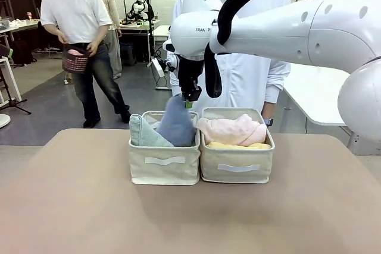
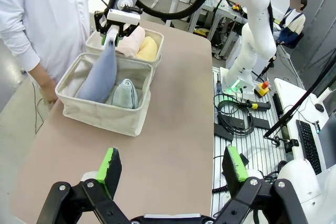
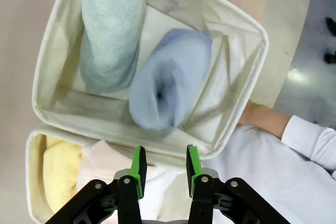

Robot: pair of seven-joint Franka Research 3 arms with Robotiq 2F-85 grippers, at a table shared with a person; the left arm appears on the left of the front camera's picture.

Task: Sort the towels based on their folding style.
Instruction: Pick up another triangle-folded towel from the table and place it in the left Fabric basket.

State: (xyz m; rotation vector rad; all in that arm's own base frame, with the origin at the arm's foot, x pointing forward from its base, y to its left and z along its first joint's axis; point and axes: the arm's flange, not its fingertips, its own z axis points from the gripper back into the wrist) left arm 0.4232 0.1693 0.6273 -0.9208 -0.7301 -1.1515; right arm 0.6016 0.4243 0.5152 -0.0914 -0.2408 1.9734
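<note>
- Two bins, side by side.
- Left: two cone towels, blue, teal.
- Right: two towels, pink, yellow.
- Right gripper: parted, holding nothing.
- Left gripper: wide, holding nothing.

Both arms are glossy white with rounded shells; the right arm carries small dark screw recesses, part of a maker's name in dark lettering, and a thick black cable sleeve looped over its top. Each gripper, right gripper and left gripper, is black with bright green pads (bolt heads dot the linkages). The person wears what looks like a white long-sleeved coat.
</note>
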